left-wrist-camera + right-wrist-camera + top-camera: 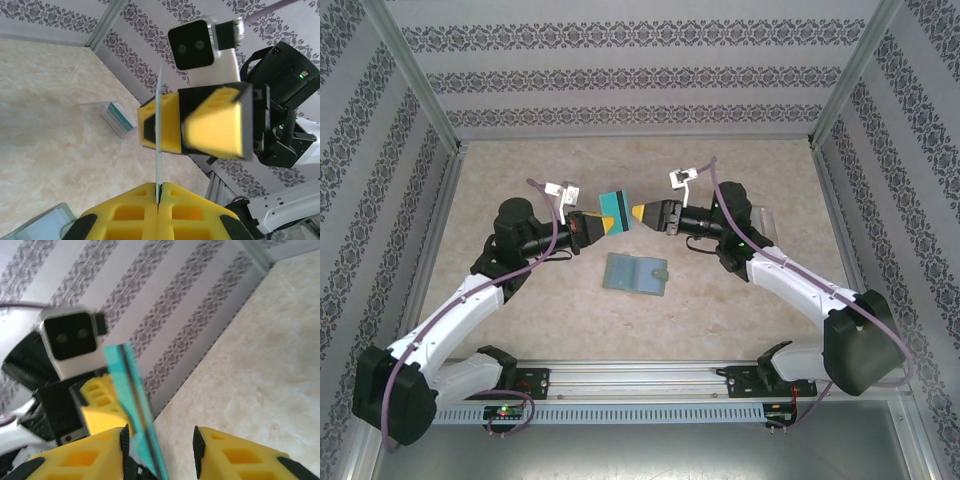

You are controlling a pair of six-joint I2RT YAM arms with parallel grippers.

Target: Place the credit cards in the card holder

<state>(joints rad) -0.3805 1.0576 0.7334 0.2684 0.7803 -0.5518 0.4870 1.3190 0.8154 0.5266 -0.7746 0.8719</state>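
Here the left pincer (159, 189) is clamped on the near edge of one credit card (613, 206), its two yellow pads pressed together with the thin card caught in the seam. The card runs straight out from those pads and lies roughly level, a flat face turned up, and its far end comes close to the pads of the right pincer (638, 213). That pincer stands apart: its own wrist view shows a clear gap between the card and one of its pads, so the grip looks to belong to the left arm alone (the other pad sits so close to the card that I cannot tell whether it touches).

The relation that matters is card to card holder (635, 272). The holder lies open and flat on the table (740, 320), below both pincers and a little back toward the arm bases, slightly to the right of the left pincer's tips and well apart from the card. Its long side runs roughly crosswise between the two arms. The two pincers are about equally near it, but the left one carries the card. As I judge it, that arm must bring the card down and back.
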